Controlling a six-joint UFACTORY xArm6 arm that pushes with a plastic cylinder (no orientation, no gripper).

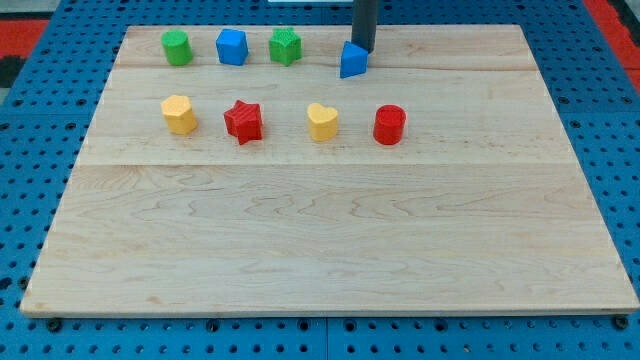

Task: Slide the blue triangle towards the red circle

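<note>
The blue triangle [352, 61] sits near the view's top, right of centre. The red circle [389, 125] stands below it and a little to the right. My tip [364, 50] comes down from the view's top and rests against the triangle's upper right side, touching or nearly touching it. The triangle and the red circle are about one block's width apart.
The top row holds a green block [177, 47], a blue cube-like block [231, 47] and a green star-like block [285, 46]. The middle row holds a yellow block [179, 114], a red star [243, 121] and a yellow heart [322, 122]. The wooden board [330, 250] lies on a blue pegboard.
</note>
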